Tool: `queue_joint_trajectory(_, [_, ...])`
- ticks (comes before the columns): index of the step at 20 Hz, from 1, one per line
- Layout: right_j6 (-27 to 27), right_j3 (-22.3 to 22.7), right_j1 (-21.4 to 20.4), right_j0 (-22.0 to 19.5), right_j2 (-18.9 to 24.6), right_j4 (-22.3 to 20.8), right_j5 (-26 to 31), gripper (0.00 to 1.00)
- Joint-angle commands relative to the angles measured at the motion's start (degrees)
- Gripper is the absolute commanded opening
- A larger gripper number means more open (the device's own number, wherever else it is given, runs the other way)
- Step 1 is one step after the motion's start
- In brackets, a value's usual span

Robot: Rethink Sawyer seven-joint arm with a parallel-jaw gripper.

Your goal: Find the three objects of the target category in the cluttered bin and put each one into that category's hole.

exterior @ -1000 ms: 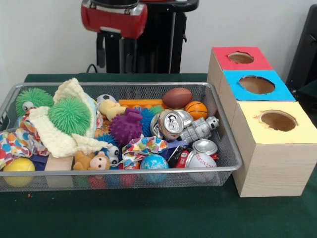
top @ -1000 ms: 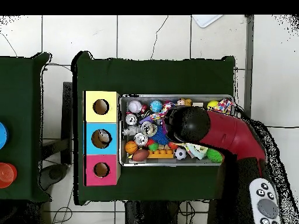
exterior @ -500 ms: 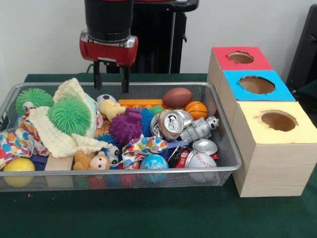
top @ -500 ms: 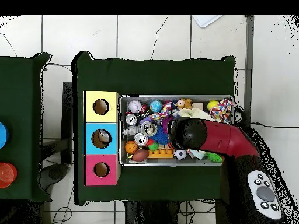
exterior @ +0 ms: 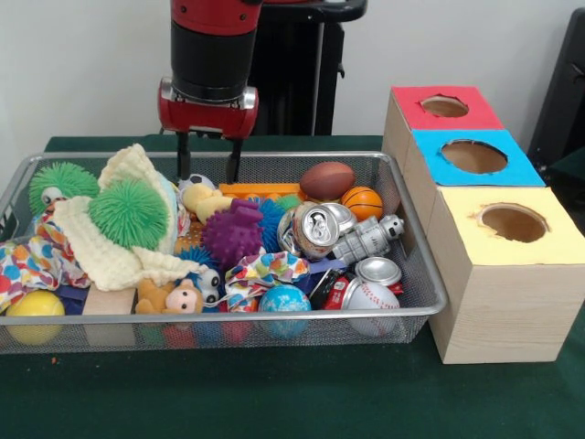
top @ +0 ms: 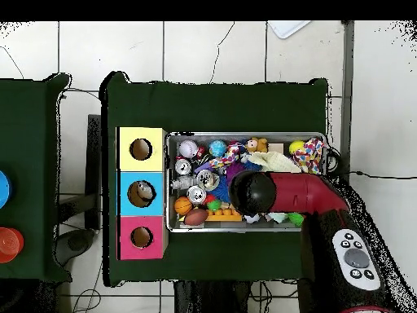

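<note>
Green cloth [exterior: 274, 393] covers the table; white tiles [top: 195, 49] floor the room.

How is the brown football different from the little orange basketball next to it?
The football is dark brown and egg-shaped with pointed ends; the basketball is bright orange and round. The football looks bigger than the basketball. The football lies nearer the wire bin's back wall, while the basketball sits just in front of it, beside the crushed cans. Both are toy sports balls, lying close together in the same corner of the bin.
</note>
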Motion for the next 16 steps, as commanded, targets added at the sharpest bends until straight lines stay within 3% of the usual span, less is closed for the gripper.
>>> queue_joint_trajectory(1, [-16.64, -1.84, 1.77, -2.08, 5.73, -7.81, 3.12, 1.0])
queue_joint_trajectory(7, [-18.74, -4.82, 0.41, -2.5, 8.36, -9.42, 8.61, 1.0])
queue_joint_trajectory(16, [-19.16, -4.65, 0.3, -4.36, 10.73, -11.47, 8.96, 1.0])
